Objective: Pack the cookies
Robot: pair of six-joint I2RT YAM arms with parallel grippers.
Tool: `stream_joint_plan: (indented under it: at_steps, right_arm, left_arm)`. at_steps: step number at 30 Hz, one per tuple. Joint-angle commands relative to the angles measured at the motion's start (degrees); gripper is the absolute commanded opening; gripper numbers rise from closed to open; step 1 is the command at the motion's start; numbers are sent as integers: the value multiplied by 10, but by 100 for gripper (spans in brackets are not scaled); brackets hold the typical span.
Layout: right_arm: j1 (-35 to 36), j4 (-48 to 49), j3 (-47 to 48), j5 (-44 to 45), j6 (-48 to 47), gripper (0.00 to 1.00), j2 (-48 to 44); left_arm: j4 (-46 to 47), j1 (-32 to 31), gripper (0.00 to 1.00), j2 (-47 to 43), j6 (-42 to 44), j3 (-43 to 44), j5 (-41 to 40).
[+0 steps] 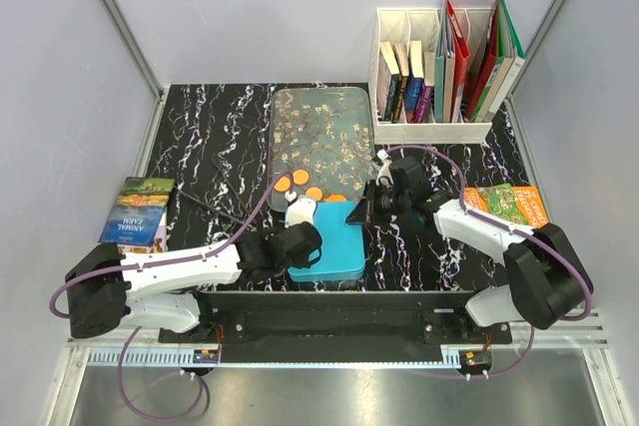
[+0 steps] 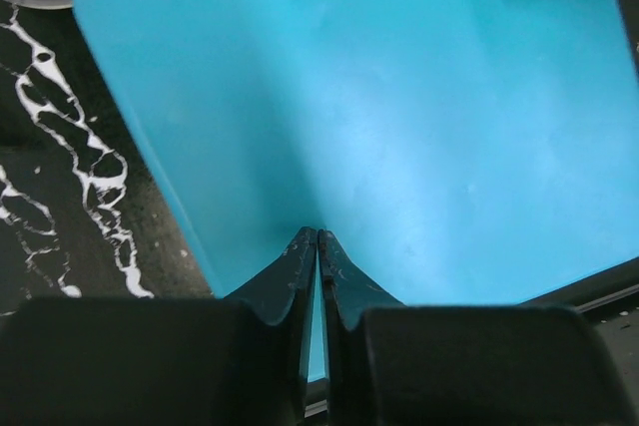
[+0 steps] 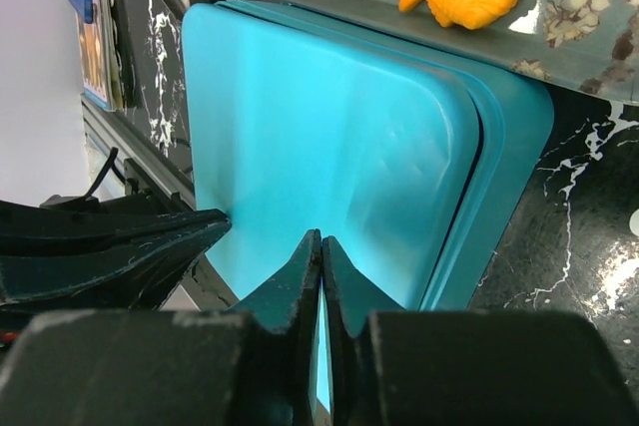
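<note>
Left gripper (image 2: 318, 234) closed, right gripper (image 3: 320, 236) closed, both apparently touching blue lid (image 3: 329, 147), cookies (image 1: 300, 178) beyond

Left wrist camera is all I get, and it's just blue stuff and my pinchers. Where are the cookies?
Observer: The orange cookies lie on the near end of the flowery clear tray, just behind the blue box.
Operator: Is the box open?
Observer: No. In the right wrist view the lid is on top, with the box's rim peeking out along one side.
Operator: Where's my other arm?
Observer: The right gripper reaches over the box from the right, with its fingers shut.
</note>
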Motion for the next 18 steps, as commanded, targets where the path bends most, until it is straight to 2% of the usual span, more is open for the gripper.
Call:
stream_joint_plan:
  at_steps: [1, 14, 18]
  right_arm:
    - [-1, 24, -13, 3, -3, 9, 2]
    - [0, 9, -45, 21, 0, 2, 73]
    - [0, 10, -46, 17, -1, 5, 54]
  left_arm:
    - [45, 4, 10, 15, 12, 1, 20]
    - [67, 11, 11, 36, 16, -3, 34]
    - [64, 11, 18, 16, 13, -3, 26]
